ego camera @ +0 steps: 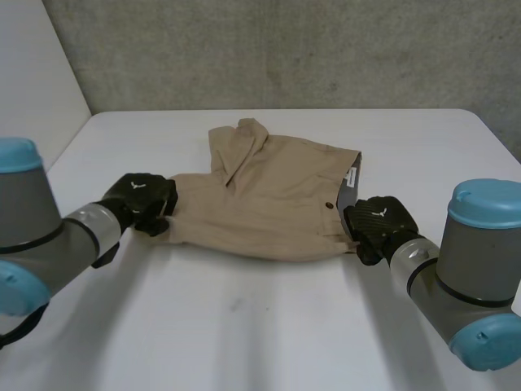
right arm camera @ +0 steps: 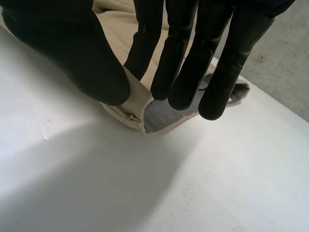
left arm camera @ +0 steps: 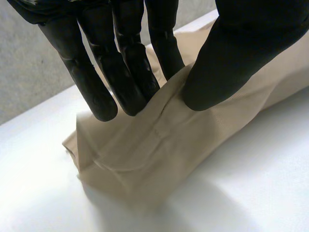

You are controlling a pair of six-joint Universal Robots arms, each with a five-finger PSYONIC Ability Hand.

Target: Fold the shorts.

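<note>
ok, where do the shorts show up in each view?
Head view: shorts lie between left robot hand and right robot hand.
Left wrist view: shorts' leg end pinched between left robot hand's thumb and fingers.
Right wrist view: waistband corner pinched at right robot hand's fingertips.
Shared landmark: grey waistband lining, beside the right robot hand.

Left arm reaches in low from the left, left hand (ego camera: 145, 199) palm down, straight fingers (left arm camera: 104, 92) and thumb pinching the leg-end edge of the shorts (ego camera: 269, 204). Right arm comes in from the right, right hand (ego camera: 381, 221) palm down, thumb and one finger (right arm camera: 142, 48) pinching the waistband corner, other fingers straight, just above the cloth.
</note>
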